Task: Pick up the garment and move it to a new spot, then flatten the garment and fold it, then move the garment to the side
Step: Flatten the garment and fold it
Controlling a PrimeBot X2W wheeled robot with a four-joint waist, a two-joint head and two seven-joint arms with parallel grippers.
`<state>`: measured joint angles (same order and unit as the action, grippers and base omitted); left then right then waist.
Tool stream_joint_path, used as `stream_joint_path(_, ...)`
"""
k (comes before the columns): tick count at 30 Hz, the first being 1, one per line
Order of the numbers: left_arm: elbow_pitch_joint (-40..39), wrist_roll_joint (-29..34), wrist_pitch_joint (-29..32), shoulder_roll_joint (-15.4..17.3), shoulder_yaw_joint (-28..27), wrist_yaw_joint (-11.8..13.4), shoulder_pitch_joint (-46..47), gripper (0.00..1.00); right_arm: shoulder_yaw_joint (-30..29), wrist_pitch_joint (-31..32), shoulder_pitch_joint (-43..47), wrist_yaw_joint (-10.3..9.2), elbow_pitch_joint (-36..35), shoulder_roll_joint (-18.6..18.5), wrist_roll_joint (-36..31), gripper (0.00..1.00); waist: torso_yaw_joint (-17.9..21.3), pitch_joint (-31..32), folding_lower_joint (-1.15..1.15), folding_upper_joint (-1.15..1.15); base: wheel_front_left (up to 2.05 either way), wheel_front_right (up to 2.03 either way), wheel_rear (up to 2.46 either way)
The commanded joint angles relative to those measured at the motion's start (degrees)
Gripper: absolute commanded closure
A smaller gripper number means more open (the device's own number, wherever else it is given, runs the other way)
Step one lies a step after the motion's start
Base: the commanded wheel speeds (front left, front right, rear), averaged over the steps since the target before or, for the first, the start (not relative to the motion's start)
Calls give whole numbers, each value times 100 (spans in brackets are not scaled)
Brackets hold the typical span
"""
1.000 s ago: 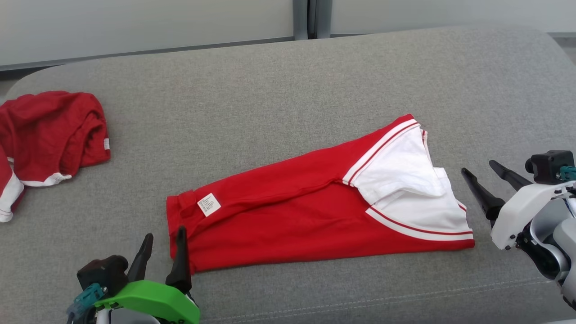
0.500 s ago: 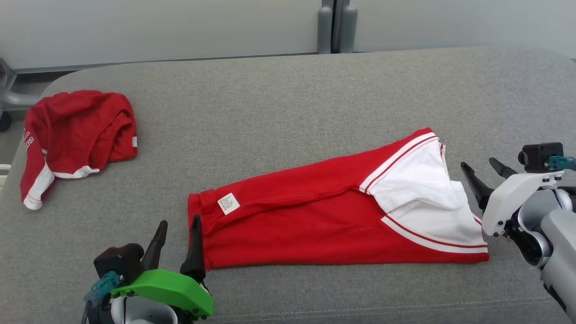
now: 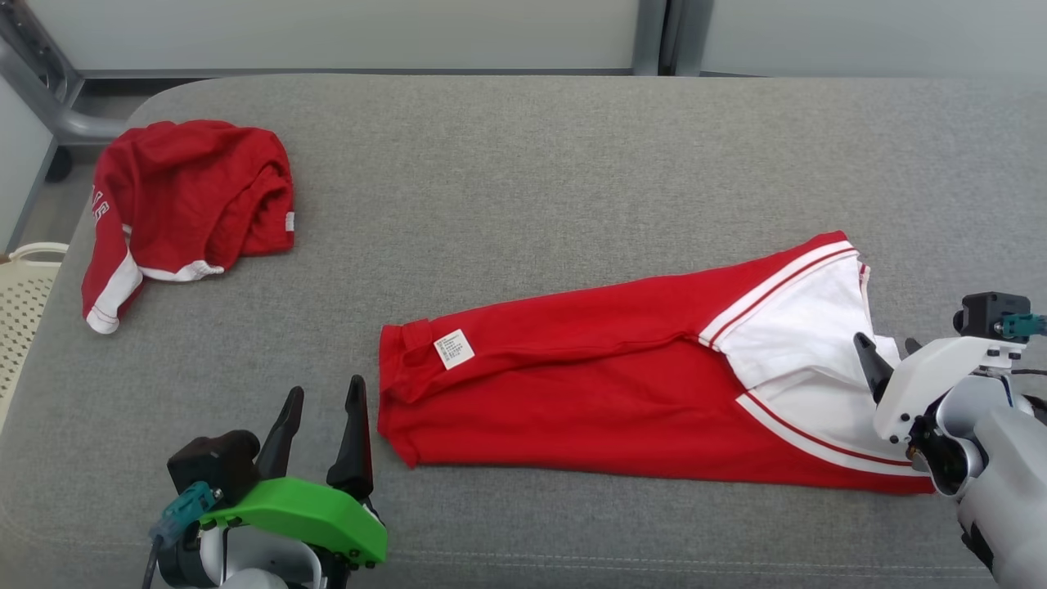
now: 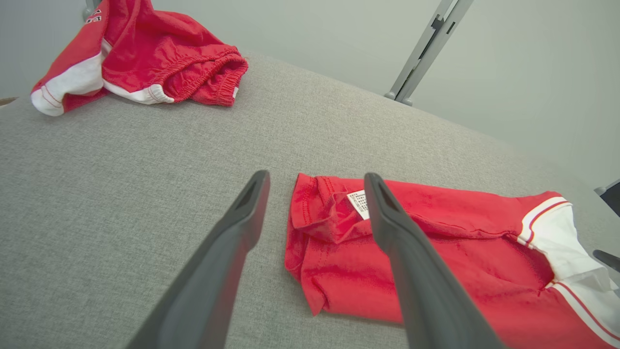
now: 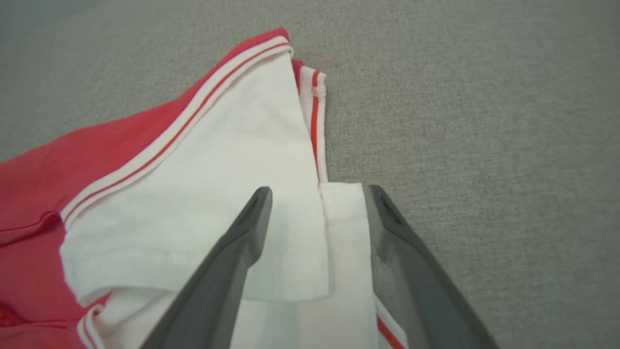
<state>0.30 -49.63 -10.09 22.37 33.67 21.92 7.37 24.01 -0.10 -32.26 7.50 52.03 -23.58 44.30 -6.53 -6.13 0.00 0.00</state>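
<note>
Jaws of left gripper (image 3: 325, 391): fully apart, holding nothing. The inner finger stands just beside the red end of the garment (image 3: 622, 384); it is held above the cushion and does not touch the cloth.
Jaws of right gripper (image 5: 318, 190): fully apart, holding nothing. They straddle the white edge at the garment's other end, one finger over white cloth, the other over bare cushion (image 3: 523, 164).
Garment: folded into a long red band with a white, red-striped panel at the robot's right. It lies flat on the cushion between the two grippers, slanting upward to the right in the head view.
Label (image 3: 453, 349): white tag, face up, near the red end.
Second garment (image 3: 192, 192): red and white, crumpled, at the cushion's far left corner, well apart from the folded one.
Basket (image 3: 29, 270): cream, perforated, beside the cushion's left edge; contents cannot be told.
</note>
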Motion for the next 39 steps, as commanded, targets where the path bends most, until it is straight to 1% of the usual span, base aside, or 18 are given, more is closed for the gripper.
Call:
stream_joint_path(1,-11,6,3,-4,-8,-11,91,0,-94,1,-64,-2,164,85,96,0,-120,-77,0,0,0,0,0)
stream_joint_path(7,1,-35,-29,-17,-37,-7,75,0,-250,113,-174,-3,659,293,235,0,-232,-110,0,0,0,0,0)
stream_joint_path(10,11,-53,-41,-30,-43,-19,76,0,-249,167,-262,-3,916,336,133,0,-267,-121,0,0,0,0,0)
stream_joint_path(13,19,-67,-47,-50,-43,-28,96,0,-259,278,-343,-5,1181,475,107,0,-298,-136,0,0,0,0,0)
stream_joint_path(16,26,-85,-60,-52,-52,-40,106,0,-224,461,-378,1,1187,677,219,0,-325,-152,0,0,0,0,0)
stream_joint_path(19,35,-99,-62,-55,-61,-46,110,0,-86,656,-385,21,1140,781,230,0,-347,-166,0,0,0,0,0)
stream_joint_path(20,38,-103,-67,-54,-63,-47,110,0,-41,697,-388,22,1119,804,219,3,-350,-170,0,0,0,0,0)
stream_joint_path(21,43,-107,-72,-55,-67,-48,109,0,2,745,-385,22,1116,820,208,36,-353,-170,0,0,0,0,0)
stream_joint_path(22,47,-114,-73,-56,-70,-46,107,0,41,784,-379,22,1110,825,194,62,-354,-169,0,0,0,0,0)
stream_joint_path(23,53,-119,-78,-58,-72,-43,104,0,66,794,-380,22,1104,823,190,75,-354,-168,0,0,0,0,0)
stream_joint_path(24,56,-123,-73,-61,-71,-41,102,0,87,811,-386,21,1102,810,188,94,-353,-167,0,0,0,0,0)
stream_joint_path(25,60,-127,-75,-63,-70,-41,100,0,106,821,-397,20,1100,790,183,100,-350,-166,0,0,0,0,0)
stream_joint_path(30,72,-135,-97,-47,-82,-37,49,0,151,815,-533,0,1072,676,189,100,-294,-153,0,0,0,0,0)
stream_joint_path(39,39,-142,-85,-11,-47,-27,-63,0,-42,796,-784,-7,894,241,415,100,-17,-52,0,0,0,0,0)
